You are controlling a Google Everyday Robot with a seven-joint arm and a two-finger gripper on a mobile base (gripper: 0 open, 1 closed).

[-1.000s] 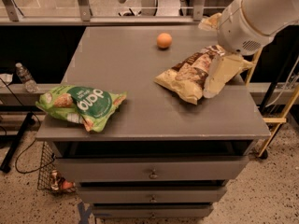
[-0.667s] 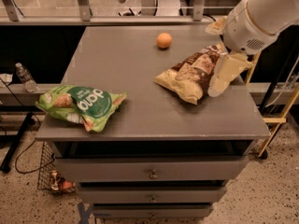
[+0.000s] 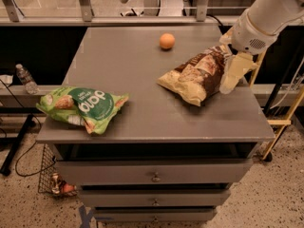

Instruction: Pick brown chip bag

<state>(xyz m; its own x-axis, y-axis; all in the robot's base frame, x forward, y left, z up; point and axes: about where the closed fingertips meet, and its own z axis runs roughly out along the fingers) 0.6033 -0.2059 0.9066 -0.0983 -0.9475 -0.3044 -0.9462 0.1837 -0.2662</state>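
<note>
The brown chip bag lies on the grey cabinet top at the right, dark brown with pale cream ends. My gripper is at the bag's right end, on the white arm that comes in from the upper right. It is open: one cream finger hangs on the near side of the bag's end, and the other finger shows on the far side. The bag's end sits between them and the bag rests on the top.
A green bag with white lettering lies at the front left corner. A small orange ball sits near the back middle. The cabinet has drawers below. A water bottle and a wire basket are to the left. A yellow frame stands at the right.
My gripper and arm have shifted slightly to the right and down beside the bag's end. The brown chip bag, green bag and orange ball have not moved.
</note>
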